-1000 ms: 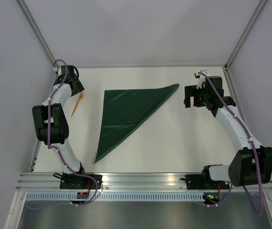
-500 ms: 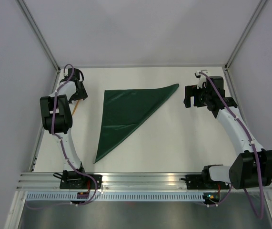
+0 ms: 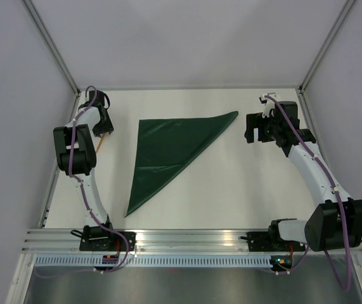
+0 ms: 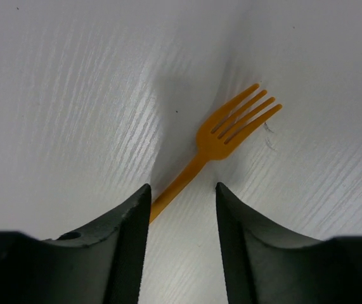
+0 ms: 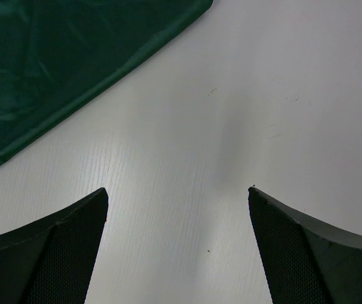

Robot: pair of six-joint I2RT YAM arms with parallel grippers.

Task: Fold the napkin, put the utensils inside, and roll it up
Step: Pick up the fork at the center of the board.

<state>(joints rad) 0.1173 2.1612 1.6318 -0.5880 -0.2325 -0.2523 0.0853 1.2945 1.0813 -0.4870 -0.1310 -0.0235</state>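
Note:
The dark green napkin lies folded into a triangle in the middle of the table, and its corner shows at the top left of the right wrist view. An orange fork lies at the far left, tines pointing away from the wrist camera. My left gripper is down over its handle, which runs in beside the left finger; a gap remains between the fingers. In the top view the gripper hides the head of the fork. My right gripper stands wide open over bare table to the right of the napkin.
The white table ends at an aluminium frame post and wall close behind the left gripper. A second post stands at the back right. The arm bases sit on the rail at the near edge.
My left arm came down over the fork, and its fingers have narrowed around the handle. The right arm and the napkin have not moved.

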